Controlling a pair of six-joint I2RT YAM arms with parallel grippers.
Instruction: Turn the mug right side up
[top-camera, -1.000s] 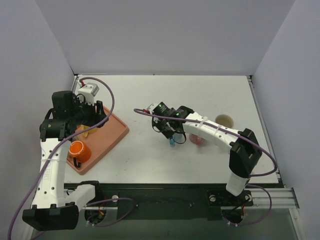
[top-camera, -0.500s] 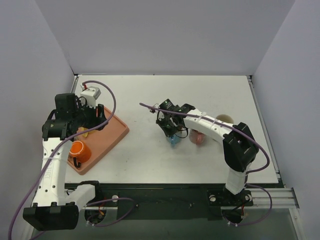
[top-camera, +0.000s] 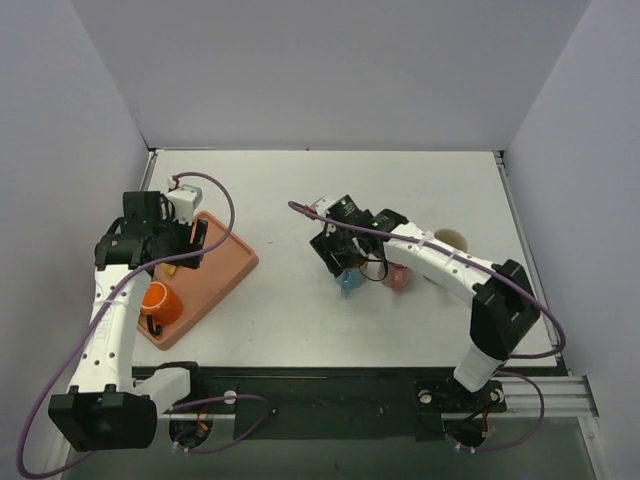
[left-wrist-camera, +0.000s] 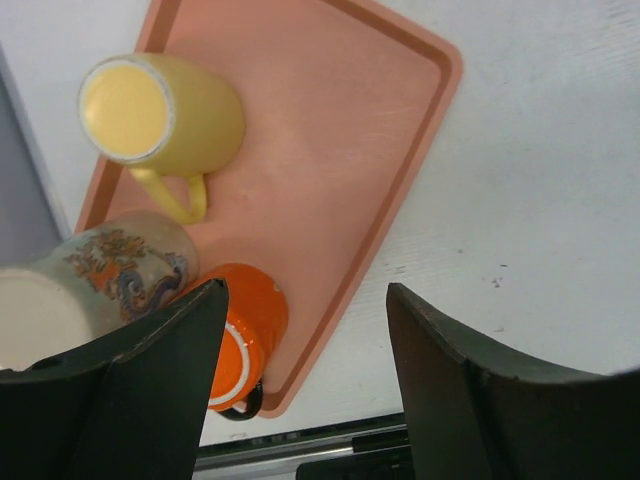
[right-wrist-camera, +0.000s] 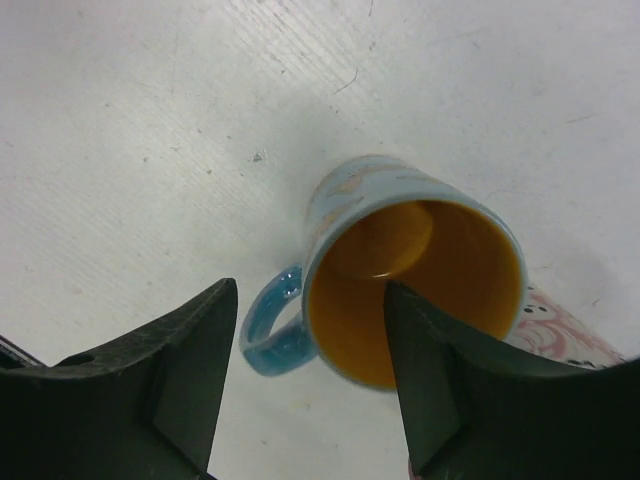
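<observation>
The blue mug (right-wrist-camera: 345, 205) with an orange inside stands mouth up on the white table, its handle (right-wrist-camera: 268, 328) pointing to the left in the right wrist view. My right gripper (right-wrist-camera: 305, 385) hangs open just above it, one finger outside by the handle, the other over the mug's mouth, neither pressing its wall. From above, the blue mug (top-camera: 348, 283) shows just under the right gripper (top-camera: 340, 262). My left gripper (left-wrist-camera: 305, 385) is open over the tray (left-wrist-camera: 330, 150) and holds nothing.
On the salmon tray (top-camera: 228, 258) lie a yellow mug (left-wrist-camera: 160, 110), a patterned mug (left-wrist-camera: 110, 275) and an orange mug (left-wrist-camera: 245, 320). A pink mug (top-camera: 396, 278) sits right beside the blue one. A beige mug (top-camera: 449, 241) stands farther right.
My right gripper has opened and let go of the blue mug, which now stands upright. The left gripper has opened wider and its arm has shifted slightly over the tray.
</observation>
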